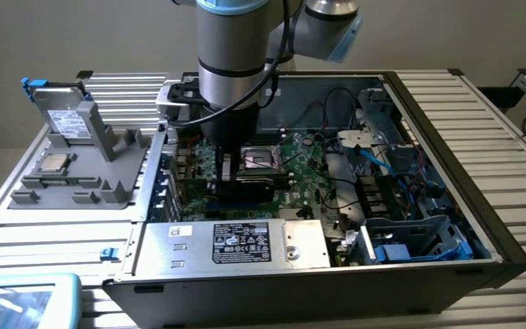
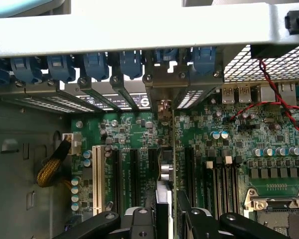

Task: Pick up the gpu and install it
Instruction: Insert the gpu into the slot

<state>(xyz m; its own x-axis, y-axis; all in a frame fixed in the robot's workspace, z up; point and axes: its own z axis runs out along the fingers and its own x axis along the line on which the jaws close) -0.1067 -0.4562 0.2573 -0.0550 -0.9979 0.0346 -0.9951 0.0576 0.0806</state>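
Observation:
The gpu (image 1: 255,186) hangs edge-down inside the open computer case (image 1: 446,171), low over the green motherboard (image 1: 311,179). My gripper (image 1: 230,173) is shut on it from above. In the wrist view the gpu (image 2: 171,164) appears edge-on between my black fingers (image 2: 139,221), with my gripper (image 2: 169,216) closed around it. Its thin silver end bracket (image 2: 162,94) stands against the rear openings of the case, under the row of blue clips (image 2: 97,64). The card is lined up along the black expansion slots (image 2: 127,169) on the motherboard (image 2: 134,127). How deep it sits in a slot is hidden.
A silver labelled power supply box (image 1: 244,243) lies at the case's near side. The CPU socket (image 1: 265,157) is just beside the card. Red wires (image 2: 274,94) and a yellow-sleeved cable (image 2: 52,167) run near the board. A grey fixture (image 1: 71,164) with a drive (image 1: 66,118) stands on the exterior view's left.

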